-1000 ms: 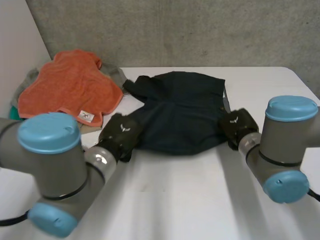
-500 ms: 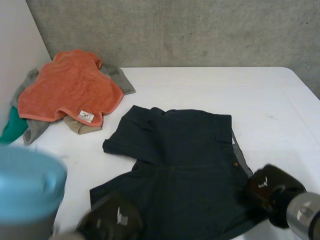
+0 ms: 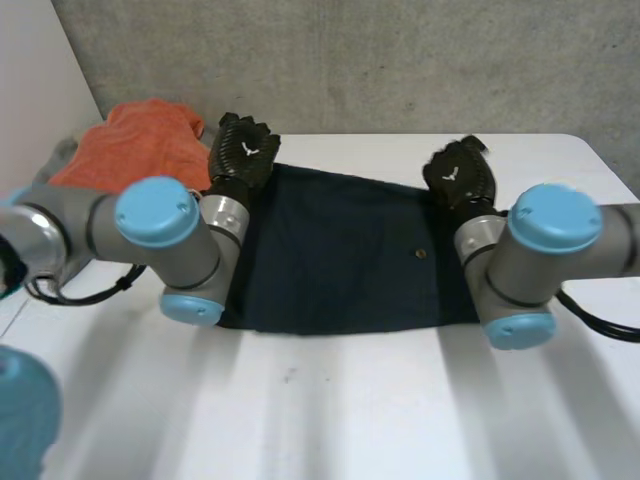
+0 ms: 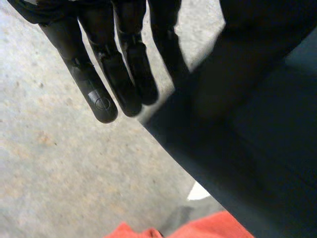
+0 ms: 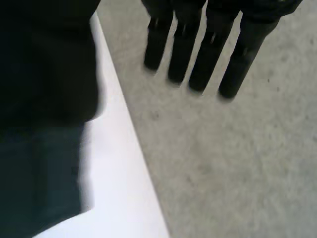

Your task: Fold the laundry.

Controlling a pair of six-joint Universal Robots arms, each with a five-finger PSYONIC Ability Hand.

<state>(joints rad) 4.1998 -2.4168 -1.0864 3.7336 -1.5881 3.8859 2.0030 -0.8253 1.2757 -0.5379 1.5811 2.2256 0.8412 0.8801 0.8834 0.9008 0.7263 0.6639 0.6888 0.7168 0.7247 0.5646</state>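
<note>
A dark navy garment [image 3: 340,255] is being folded over on the white table [image 3: 350,410], its far edge still up in the air. My left hand [image 3: 243,152] is at its far left corner, and my right hand [image 3: 458,175] is at its far right corner. In the left wrist view my left hand [image 4: 119,74] has straight fingers that hold nothing, with the dark cloth [image 4: 257,139] just beside them. My right hand [image 5: 198,49] also has straight, empty fingers in the right wrist view, and the cloth [image 5: 39,99] lies off to its side.
An orange towel [image 3: 130,145] sits on a pile of other laundry at the table's far left, close to my left hand. A grey wall [image 3: 380,60] stands right behind the table's far edge. My arms reach across the garment's two sides.
Both hands swept from the near side to the far edge, carrying the garment's near half over. The spread garment is now being folded in half. Both hands' fingers have straightened.
</note>
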